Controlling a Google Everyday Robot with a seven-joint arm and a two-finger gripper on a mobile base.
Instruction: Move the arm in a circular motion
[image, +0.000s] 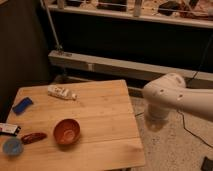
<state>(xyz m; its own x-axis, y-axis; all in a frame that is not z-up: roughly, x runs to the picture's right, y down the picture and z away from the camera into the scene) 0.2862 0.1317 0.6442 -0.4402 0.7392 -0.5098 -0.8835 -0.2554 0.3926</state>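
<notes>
One smooth cream arm (176, 98), its end beside wooden table (105, 114).

Cream-white arm (186, 98), its end (153, 122) (just off the tan table (106, 111)), orange-brown bowl (66, 131)

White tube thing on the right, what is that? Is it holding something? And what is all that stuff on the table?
That is a robot's arm, made of thick cream-white tubes with joints. Its gripper, the two-finger hand at the end, can't be made out here, so I cannot tell if it holds anything. The one camera looks down on a wooden table. On it lie a white bottle on its side, a flat blue thing, an orange bowl, a small reddish thing, a round blue thing and a dark packet at the left edge. The arm is to the right of the table, touching none of them.
</notes>
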